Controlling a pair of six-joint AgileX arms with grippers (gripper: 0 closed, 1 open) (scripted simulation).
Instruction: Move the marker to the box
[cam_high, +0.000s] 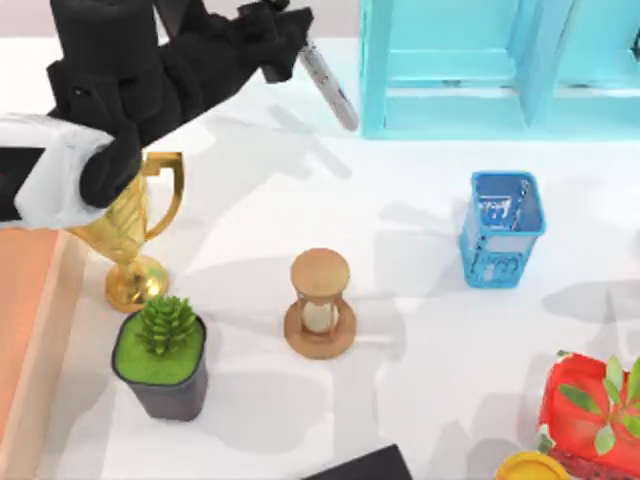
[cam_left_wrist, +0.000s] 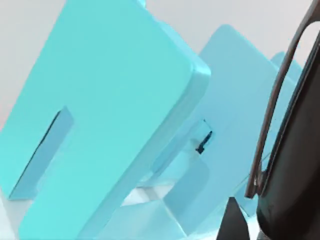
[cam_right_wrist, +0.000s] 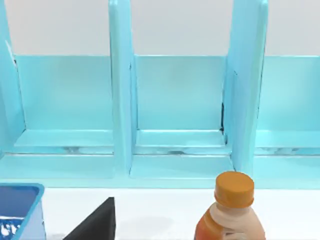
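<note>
Your left gripper (cam_high: 288, 45) is clamped on the black-capped end of the marker (cam_high: 330, 87), holding it tilted in the air beside the turquoise rack (cam_high: 470, 70). The box (cam_high: 25, 330) lies at the table's left edge, past the gold trophy (cam_high: 135, 235).

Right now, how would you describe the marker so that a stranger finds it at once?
Find the turquoise shelf at the table's back. Just left of it, the left gripper holds the marker above the table, slanting. It is the one slim grey-white stick there; the trophy nearby is gold.
</note>
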